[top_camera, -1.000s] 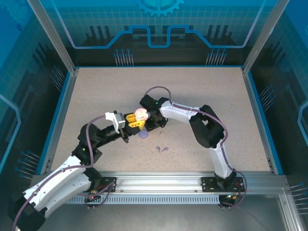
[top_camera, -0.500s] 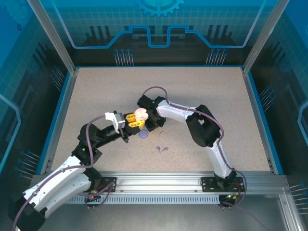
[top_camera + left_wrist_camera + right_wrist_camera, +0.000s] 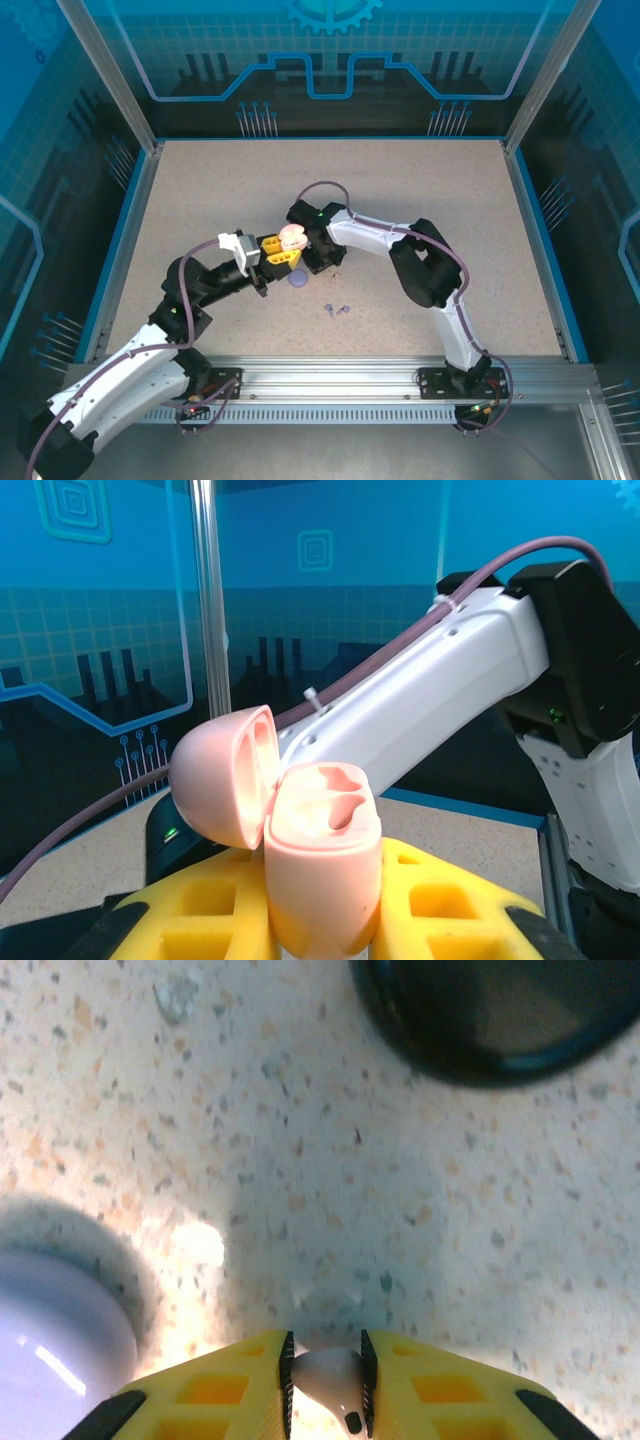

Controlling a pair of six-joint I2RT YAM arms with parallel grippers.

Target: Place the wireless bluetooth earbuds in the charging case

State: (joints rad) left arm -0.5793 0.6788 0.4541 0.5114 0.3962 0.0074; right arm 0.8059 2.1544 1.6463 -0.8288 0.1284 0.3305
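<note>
Claws meet near the middle of a speckled desk (image 3: 420, 190) in the overhead view. The left claw (image 3: 278, 251) is closed on an open pale pink charging case (image 3: 292, 237). The right claw (image 3: 322, 256) sits just right of that case, low over the surface. A round purple case (image 3: 297, 279) lies just nearer than both. Two purple earbuds (image 3: 337, 310) lie loose a little nearer again and to the right.

Left wrist view: the pink case stands upright between yellow fingers (image 3: 450, 905). Its lid is hinged open to the left and two moulded sockets face up. A white arm link (image 3: 430, 690) crosses behind it.

Right wrist view: the right claw is narrow, pinching a pale pink earbud (image 3: 322, 1372) close above the desk. The purple case sits at the left edge, and a black round case (image 3: 500, 1020) lies at the far right.

The earbud looks very light, hard and glossy, so it is likely to slip or twist. A grip across its body, leaving the end that enters the socket free, seems best. No brand, label or writing can be read anywhere.
</note>
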